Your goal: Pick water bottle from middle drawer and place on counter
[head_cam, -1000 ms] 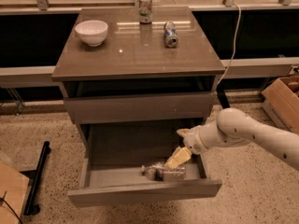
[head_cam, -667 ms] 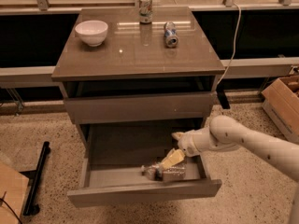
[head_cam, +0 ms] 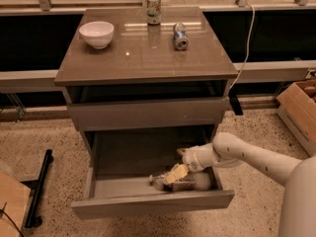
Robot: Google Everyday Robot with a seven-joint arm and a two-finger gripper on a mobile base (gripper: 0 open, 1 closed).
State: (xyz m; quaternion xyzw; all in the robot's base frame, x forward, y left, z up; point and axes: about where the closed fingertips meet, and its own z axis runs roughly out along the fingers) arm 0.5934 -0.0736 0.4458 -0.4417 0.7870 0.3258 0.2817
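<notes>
Item: drawer cabinet with glossy top, here the table (head_cam: 148, 58). On the table: white bowl (head_cam: 97, 33) at back left, one can (head_cam: 154, 8) upright at the back edge, a second can (head_cam: 180, 35) on its side just right of centre. No bottle on the table, so the placing is not yet done. Upper drawer (head_cam: 148, 113): shut, taller front. Middle drawer (head_cam: 148, 205): pulled well out towards the camera, tray open to view. Contents: one bottle (head_cam: 198, 181), on its side at the front right of the tray, close behind the front panel. Long axis: left to right, roughly parallel to that panel. The pale end seems to be on the right and the darker end on the left, though which end has the cap is not clear. Arm (head_cam: 247, 157): white, entering from the right and reaching down into the drawer. Gripper (head_cam: 177, 173): inside the tray, directly over the middle-left part of the bottle and, as it appears, touching or just above it. Opening: fully open, without hold of the bottle. Key relation: bottle lies immediately under and slightly right of the gripper, its length running roughly along the line of the arm's reach, which favours closing across the narrow body. Judged step: the grasp, with lift and transfer up to the table to follow. Risk: a round bottle may roll against the front panel.
</notes>
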